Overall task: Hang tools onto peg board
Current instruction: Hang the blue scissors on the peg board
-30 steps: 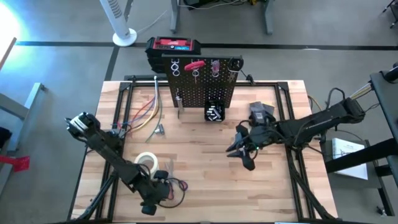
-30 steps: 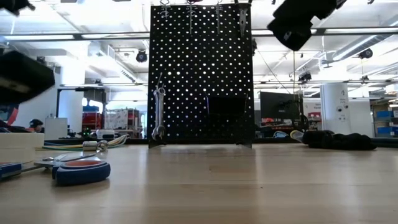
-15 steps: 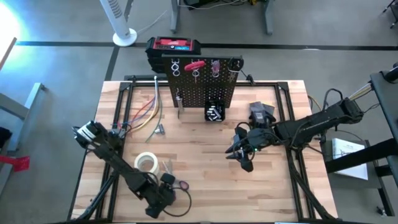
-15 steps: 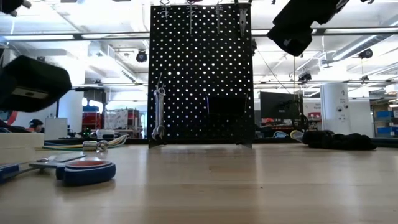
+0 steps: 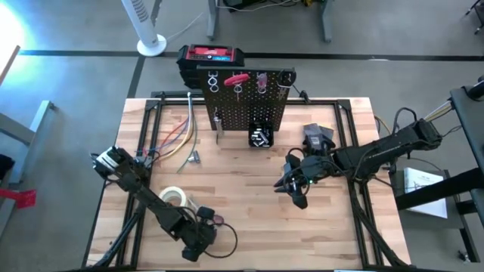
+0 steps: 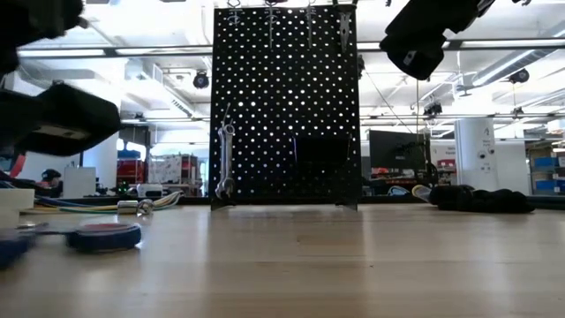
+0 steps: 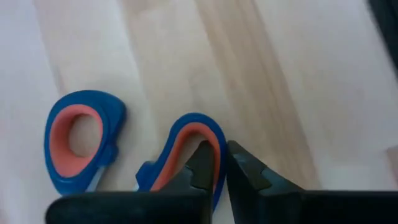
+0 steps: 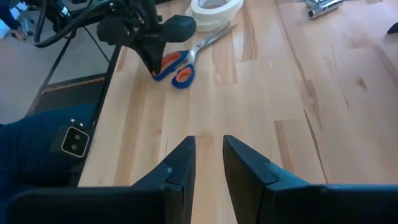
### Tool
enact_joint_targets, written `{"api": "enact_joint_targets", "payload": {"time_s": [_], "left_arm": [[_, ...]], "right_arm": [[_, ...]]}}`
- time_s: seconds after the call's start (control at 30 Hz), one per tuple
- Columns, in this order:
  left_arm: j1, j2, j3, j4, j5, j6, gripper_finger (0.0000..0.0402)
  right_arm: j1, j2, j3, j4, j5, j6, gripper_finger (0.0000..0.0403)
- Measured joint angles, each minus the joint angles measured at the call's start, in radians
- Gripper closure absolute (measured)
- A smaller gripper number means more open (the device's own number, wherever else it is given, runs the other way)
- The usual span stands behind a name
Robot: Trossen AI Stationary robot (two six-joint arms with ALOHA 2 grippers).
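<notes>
From above, the left gripper [image 5: 198,236] sits low at the bottom of the frame, left of the middle, over the scissors [image 5: 212,221]. The right gripper [image 5: 293,189] hangs over bare wood, right of the middle. The peg board [image 5: 243,106] stands at the top middle, with tools already on its hooks.

From table height, the scissors' blue handle [image 6: 104,235] lies flat at the left. The board is black metal full of small round holes.

In the left wrist view, the dark fingers [image 7: 202,163] are pinched shut on the rim of one handle loop. The loops are smooth blue plastic with orange inside. The grip is thin, so the scissors could slip or swing when lifted.

In the right wrist view, the right fingers [image 8: 181,164] stand a little apart, holding nothing. The scissors [image 8: 176,67] lie at the upper left beside the round white tape roll [image 8: 216,10].
</notes>
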Motion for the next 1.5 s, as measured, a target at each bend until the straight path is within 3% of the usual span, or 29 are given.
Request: {"api": "enact_joint_targets", "payload": {"time_s": [0.17, 0.5, 0.67, 0.83, 0.93, 1.1, 1.23, 1.5], "left_arm": [[0.008, -0.046, 0.029, -0.011, -0.083, 0.06, 0.0394], [0.066, -0.268, 0.141, -0.091, -0.091, 0.304, 0.0394], [0.123, -0.42, 0.231, -0.077, 0.055, 0.426, 0.0394], [0.172, -0.517, 0.297, -0.045, 0.195, 0.471, 0.0394], [0.204, -0.545, 0.314, 0.0, 0.238, 0.477, 0.0394], [0.25, -0.527, 0.32, 0.056, 0.34, 0.473, 0.0394], [0.278, -0.495, 0.303, 0.144, 0.43, 0.473, 0.0394], [0.325, -0.433, 0.292, 0.219, 0.547, 0.471, 0.0384]], "right_arm": [[0.002, 0.0, 0.0, 0.0, -0.002, 0.014, 0.0352], [0.036, 0.0, 0.0, 0.062, -0.002, -0.055, 0.035], [0.128, 0.0, 0.0, 0.322, -0.046, -0.307, 0.0335], [0.182, -0.001, 0.01, 0.544, 0.076, -0.593, 0.0307], [0.18, 0.01, 0.046, 0.543, 0.167, -0.687, 0.0275], [0.181, 0.051, 0.14, 0.543, 0.173, -0.802, 0.0203], [0.166, 0.104, 0.232, 0.464, 0.185, -0.803, 0.0157], [0.161, 0.247, 0.414, 0.318, 0.144, -0.776, 0.0158]]}}
